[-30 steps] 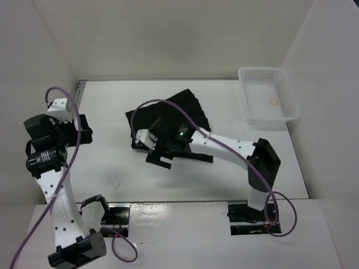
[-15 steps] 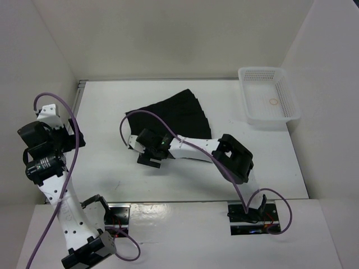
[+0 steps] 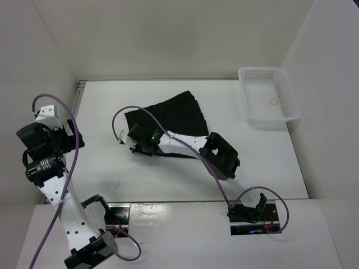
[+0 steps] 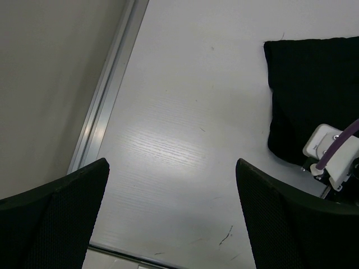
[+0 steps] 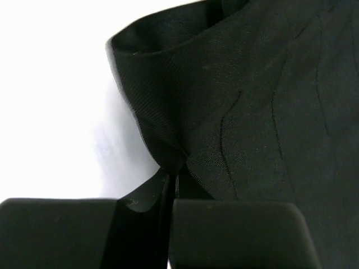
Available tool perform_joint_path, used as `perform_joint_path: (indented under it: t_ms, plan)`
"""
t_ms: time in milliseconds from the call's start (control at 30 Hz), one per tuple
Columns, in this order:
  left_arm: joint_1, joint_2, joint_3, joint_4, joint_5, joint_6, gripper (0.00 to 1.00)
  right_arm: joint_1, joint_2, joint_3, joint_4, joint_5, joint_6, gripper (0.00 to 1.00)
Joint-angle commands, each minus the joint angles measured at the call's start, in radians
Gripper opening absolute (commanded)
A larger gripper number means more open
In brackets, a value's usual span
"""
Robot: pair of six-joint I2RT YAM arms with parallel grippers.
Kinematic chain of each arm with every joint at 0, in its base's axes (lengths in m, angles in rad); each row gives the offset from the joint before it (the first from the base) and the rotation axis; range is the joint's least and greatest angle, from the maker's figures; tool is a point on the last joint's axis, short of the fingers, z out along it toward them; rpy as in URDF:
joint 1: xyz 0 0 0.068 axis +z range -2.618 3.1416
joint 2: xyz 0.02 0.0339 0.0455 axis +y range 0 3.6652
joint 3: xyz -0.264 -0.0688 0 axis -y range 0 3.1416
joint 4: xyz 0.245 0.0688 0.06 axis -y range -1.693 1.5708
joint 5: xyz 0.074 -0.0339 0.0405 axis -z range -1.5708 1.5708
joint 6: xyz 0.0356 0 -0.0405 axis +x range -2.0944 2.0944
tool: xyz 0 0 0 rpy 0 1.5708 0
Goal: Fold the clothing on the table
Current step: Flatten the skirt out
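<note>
White worktop (image 3: 112, 168) carries the black pleated skirt (image 3: 176, 115), spread flat well to the left of the mesh basket (image 3: 268, 95). Within the last second the right end effector (image 5: 170, 196) has reached the skirt corner farthest from the basket and gone from wide apart to clenched on a raised fold there. That probably means the first fold can begin. The left end effector (image 4: 172, 168), farther still from the basket, stays released and empty.

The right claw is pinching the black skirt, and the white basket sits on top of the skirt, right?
No. The white basket sits apart from the skirt, at the table's far right corner, as the top view shows. The right claw does pinch the skirt.
</note>
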Motion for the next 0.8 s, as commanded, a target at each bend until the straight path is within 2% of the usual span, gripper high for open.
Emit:
perform_joint_path:
  t_ms: [0, 167, 200, 233, 267, 300, 333, 367, 400, 500, 600, 667, 700, 733, 767]
  plan:
    - [0.008, -0.010, -0.001, 0.014, 0.031, -0.003, 0.99, -0.048, -0.085, 0.131, -0.146, -0.231, 0.049, 0.00]
    - [0.008, -0.010, -0.001, 0.014, 0.061, 0.015, 0.99, -0.161, -0.139, 0.372, -0.463, -0.653, 0.049, 0.00]
    - [0.008, -0.010, -0.001, 0.014, 0.061, 0.015, 0.99, -0.187, -0.139, 0.466, -0.506, -0.729, 0.049, 0.00]
    - [0.008, -0.010, -0.001, 0.014, 0.070, 0.015, 0.99, -0.245, -0.139, 0.514, -0.551, -0.870, 0.040, 0.00]
    - [0.008, 0.000, -0.001, 0.014, 0.070, 0.015, 0.99, -0.276, -0.128, 0.597, -0.624, -0.934, 0.030, 0.00]
    - [0.008, 0.000, -0.001, 0.014, 0.080, 0.015, 0.99, -0.308, -0.128, 0.622, -0.646, -1.038, 0.030, 0.00]
    - [0.008, 0.000, -0.001, 0.014, 0.080, 0.015, 0.99, -0.377, -0.151, 0.633, -0.646, -1.077, 0.030, 0.00]
    - [0.008, 0.000, -0.001, 0.014, 0.080, 0.015, 0.99, -0.413, -0.168, 0.633, -0.656, -1.165, 0.030, 0.00]
    - [0.008, 0.000, -0.001, 0.014, 0.080, 0.024, 0.99, -0.451, -0.183, 0.622, -0.656, -1.166, 0.021, 0.00]
    - [0.008, 0.009, -0.001, 0.014, 0.089, 0.024, 0.99, -0.604, -0.241, 0.546, -0.610, -1.310, 0.023, 0.00]
    - [0.017, 0.009, -0.001, 0.014, 0.098, 0.024, 0.99, -0.770, -0.254, 0.357, -0.419, -1.310, 0.168, 0.00]
    - [0.017, 0.018, -0.001, 0.014, 0.107, 0.024, 0.99, -0.845, -0.226, 0.264, -0.357, -1.248, 0.236, 0.03]
    - [0.017, 0.018, -0.001, 0.014, 0.107, 0.033, 0.99, -0.899, -0.187, 0.248, -0.340, -1.211, 0.265, 0.11]
    - [0.017, 0.018, -0.001, 0.014, 0.107, 0.033, 0.99, -0.917, -0.165, 0.248, -0.327, -1.098, 0.276, 0.28]
    - [0.017, 0.018, -0.001, 0.014, 0.116, 0.033, 0.99, -0.930, -0.140, 0.248, -0.327, -1.027, 0.276, 0.52]
